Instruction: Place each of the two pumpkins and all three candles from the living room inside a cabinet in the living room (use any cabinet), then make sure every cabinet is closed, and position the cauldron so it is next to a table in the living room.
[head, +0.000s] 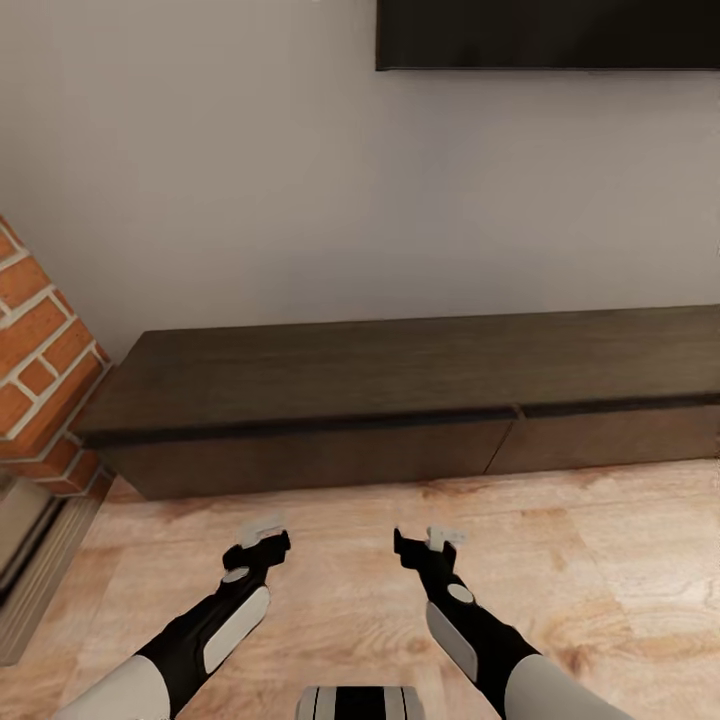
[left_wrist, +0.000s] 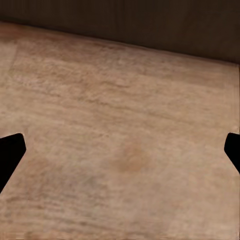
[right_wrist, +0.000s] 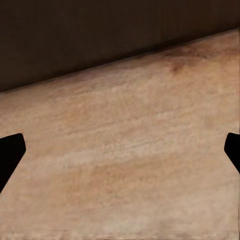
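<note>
The long, low dark-brown cabinet (head: 400, 410) runs along the grey wall ahead of me, its flat top bare and its plain front panels shut. My left gripper (head: 262, 532) and right gripper (head: 428, 540) hover over the wood floor a short way in front of it, both open and holding nothing. In the left wrist view the black fingertips (left_wrist: 11, 152) stand wide apart over bare floor, with the cabinet (left_wrist: 150, 25) front beyond. The right wrist view has the same spread fingertips (right_wrist: 10, 152) and the cabinet (right_wrist: 100, 35) base. The pumpkins, candles and cauldron are out of view.
A red brick fireplace surround (head: 40, 370) juts out at the left, touching the cabinet's left end. A dark screen (head: 548, 34) hangs on the wall above. Light wood floor (head: 340, 560) lies between me and the cabinet.
</note>
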